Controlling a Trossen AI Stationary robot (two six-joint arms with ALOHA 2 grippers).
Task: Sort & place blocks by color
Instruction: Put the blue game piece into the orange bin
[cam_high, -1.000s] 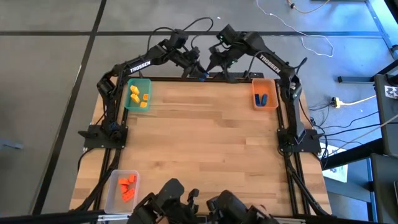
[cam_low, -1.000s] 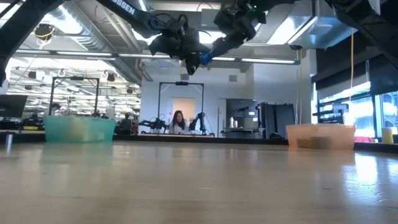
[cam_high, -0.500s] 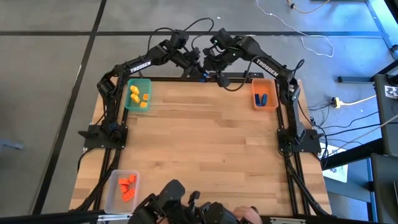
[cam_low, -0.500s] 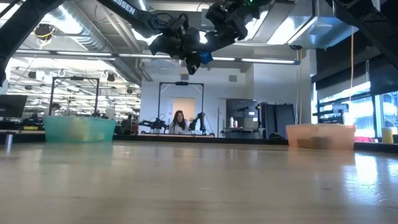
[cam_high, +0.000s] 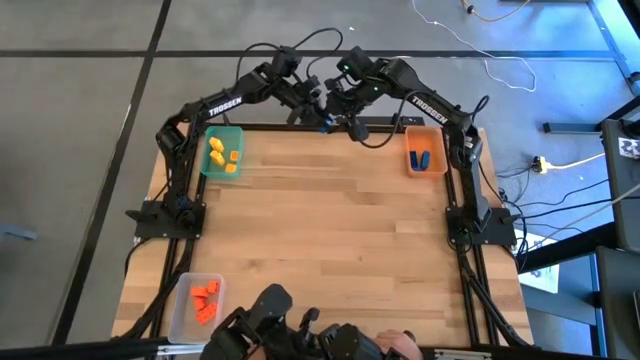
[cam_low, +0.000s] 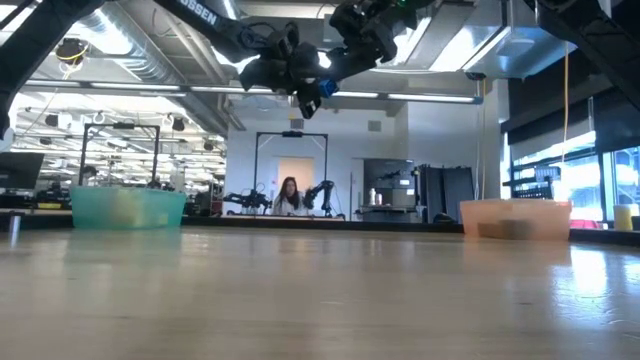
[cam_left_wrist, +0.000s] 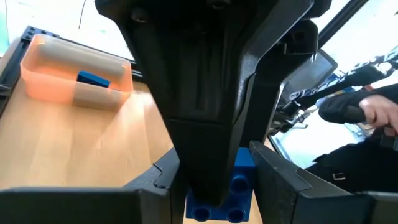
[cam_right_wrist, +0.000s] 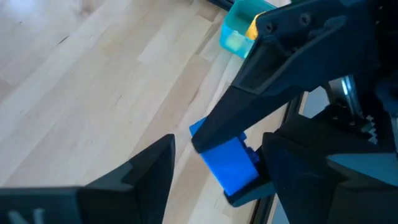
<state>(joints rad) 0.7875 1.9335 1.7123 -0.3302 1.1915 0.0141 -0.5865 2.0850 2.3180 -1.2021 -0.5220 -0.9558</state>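
Note:
A blue block (cam_high: 325, 122) (cam_low: 313, 90) hangs high above the table's far edge, between the two grippers. My left gripper (cam_high: 318, 114) (cam_left_wrist: 217, 186) is shut on it. My right gripper (cam_high: 336, 110) (cam_right_wrist: 217, 165) faces the left one. It is open, one finger on either side of the block (cam_right_wrist: 231, 163) without touching it. One right finger hides most of the block in the left wrist view. Yellow blocks (cam_high: 222, 155) lie in the green bin (cam_high: 240, 135). Blue blocks (cam_high: 420, 158) lie in the orange bin (cam_high: 443, 135), and orange-red blocks (cam_high: 205, 298) in the clear bin (cam_high: 185, 325). My left gripper pinches the blue block by two opposite sides (cam_left_wrist: 241, 163) between its two fingers. The block is lifted clear, well above the table, and its studded face (cam_left_wrist: 231, 186) shows between the fingers.
The green bin (cam_low: 128, 207) stands at the far left corner, the orange bin (cam_low: 515, 217) at the far right, the clear bin at the near left. Bare wood (cam_high: 330, 230) lies between them. A person's hand (cam_left_wrist: 379, 112) shows beyond the table.
My right gripper has moved toward the table's left, closing in on the left gripper until its open fingers stand around the blue block. The left gripper has held the block nearly in place.

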